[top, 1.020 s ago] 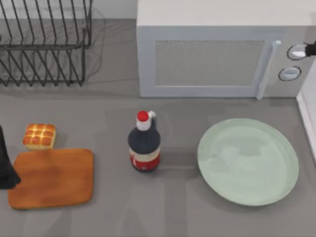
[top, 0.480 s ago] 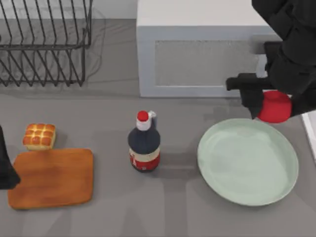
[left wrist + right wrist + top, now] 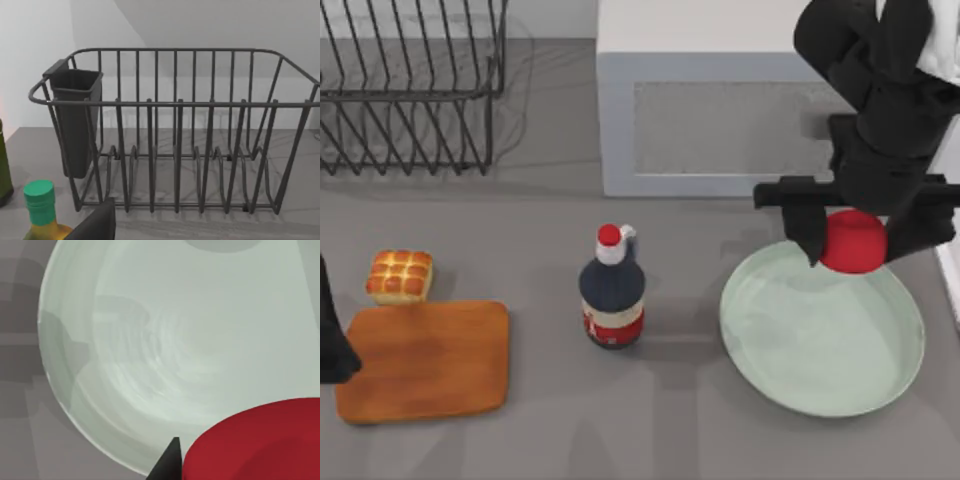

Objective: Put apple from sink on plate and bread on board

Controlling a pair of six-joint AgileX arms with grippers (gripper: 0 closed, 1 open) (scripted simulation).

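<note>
Top view: apple [image 3: 852,242] seemingly above plate [image 3: 790,350].

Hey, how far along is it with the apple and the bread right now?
Nothing is finished yet. In hand: the right tool grips the apple over the far part of the plate, not yet released. Left to do: the bread sits on the table beside the board, and the left arm is parked at the table's left edge.
</note>
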